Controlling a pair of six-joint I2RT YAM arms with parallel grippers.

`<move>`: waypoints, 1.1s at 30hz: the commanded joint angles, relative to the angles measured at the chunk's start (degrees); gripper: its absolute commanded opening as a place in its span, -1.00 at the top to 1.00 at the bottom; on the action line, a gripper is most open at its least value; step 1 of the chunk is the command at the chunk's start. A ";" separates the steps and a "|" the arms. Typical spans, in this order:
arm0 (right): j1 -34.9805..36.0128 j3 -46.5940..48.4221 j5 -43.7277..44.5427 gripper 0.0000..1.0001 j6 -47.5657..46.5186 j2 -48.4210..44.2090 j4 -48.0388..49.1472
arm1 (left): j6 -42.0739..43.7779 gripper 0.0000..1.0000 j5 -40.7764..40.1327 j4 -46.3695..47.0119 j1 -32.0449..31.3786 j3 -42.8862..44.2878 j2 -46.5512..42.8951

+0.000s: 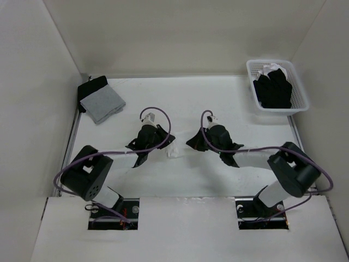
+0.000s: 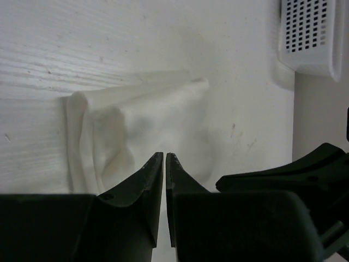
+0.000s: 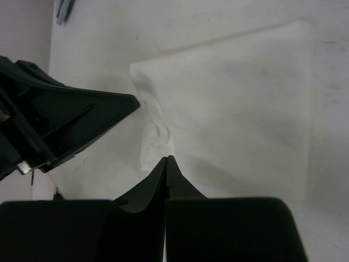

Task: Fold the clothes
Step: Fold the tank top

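The clothes, a white T-shirt (image 2: pixel 147 123), lie flat on the white table as a folded piece between the two arms. In the top view only a small raised bit of the T-shirt (image 1: pixel 172 151) stands out. My left gripper (image 2: pixel 164 155) sits over its near edge, jaws pressed to a thin slit on the fabric. From the other side my right gripper (image 3: pixel 168 158) is shut at the shirt's (image 3: pixel 240 109) crumpled edge, where wrinkles gather at its tips. In the top view the left gripper (image 1: pixel 167 146) and right gripper (image 1: pixel 194 143) face each other closely.
A white basket (image 1: pixel 299 93) with black garments (image 1: pixel 272 87) stands at the back right, also seen as the basket (image 2: pixel 311 33) in the left wrist view. A grey square cloth (image 1: pixel 104 103) lies on a black garment (image 1: pixel 90 87) at the back left. Walls enclose the table.
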 commanded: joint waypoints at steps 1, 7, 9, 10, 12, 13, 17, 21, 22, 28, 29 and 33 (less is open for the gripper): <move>2.21 5.64 -2.52 1.00 1.71 6.13 11.09 | -0.70 0.88 1.14 6.16 1.92 2.25 3.76; 4.32 9.69 -3.93 1.00 4.61 15.98 15.05 | -0.87 0.88 1.66 8.45 5.08 2.60 8.69; 4.94 9.96 -3.93 1.00 5.05 17.65 15.41 | -1.05 0.88 1.67 9.32 5.44 2.60 9.31; 5.29 9.96 -3.93 1.00 5.31 18.18 15.49 | -1.14 0.88 1.67 9.59 5.44 2.77 9.48; 6.17 9.96 -3.93 1.00 5.57 19.33 15.50 | -1.14 0.88 1.75 9.86 5.44 3.13 10.18; 6.60 9.96 -4.02 1.00 5.84 19.77 15.50 | -1.14 0.88 1.75 9.86 5.44 3.39 10.53; 8.71 9.87 -4.11 1.00 6.10 21.44 14.97 | -1.58 0.87 2.11 10.73 5.53 3.83 11.85; 9.95 8.12 -3.58 0.99 6.54 21.97 14.79 | -1.58 0.87 2.28 11.09 6.58 4.88 13.70; 10.04 7.50 -3.40 0.99 6.72 21.80 14.79 | -1.58 0.87 2.63 11.09 6.93 5.23 14.14; 10.74 5.04 -2.79 0.93 6.98 17.33 14.36 | -2.28 0.86 3.51 11.26 8.95 4.89 13.18; 10.91 4.86 -2.70 0.91 6.81 15.92 13.66 | -2.54 0.85 3.51 11.26 9.39 4.19 11.96; 11.27 4.51 -2.70 0.84 5.49 8.02 9.35 | -2.90 0.70 3.78 11.17 10.36 -0.72 3.88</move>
